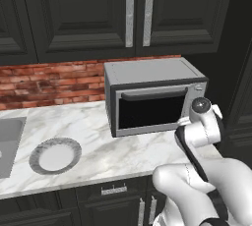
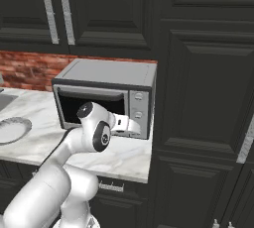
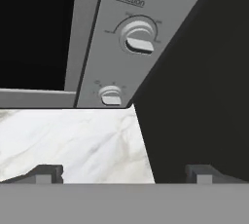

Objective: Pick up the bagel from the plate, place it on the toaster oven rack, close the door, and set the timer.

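Gripper [image 3: 124,174] spread wide, holding nothing, facing the toaster oven [image 1: 152,95] knob panel. The bottom timer knob [image 3: 111,95] sits just above-left of the fingertips; the function knob [image 3: 138,39] is higher.

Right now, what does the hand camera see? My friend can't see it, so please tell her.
The open gripper points at the toaster oven knob panel, close to a big knob marked "function" with a smaller knob below. White marble counter lies underneath, and a dark cabinet side stands beside the oven.

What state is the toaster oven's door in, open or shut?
Shut. The door stands upright, flush against the toaster oven, its bar handle along the top; no panel lies on the counter.
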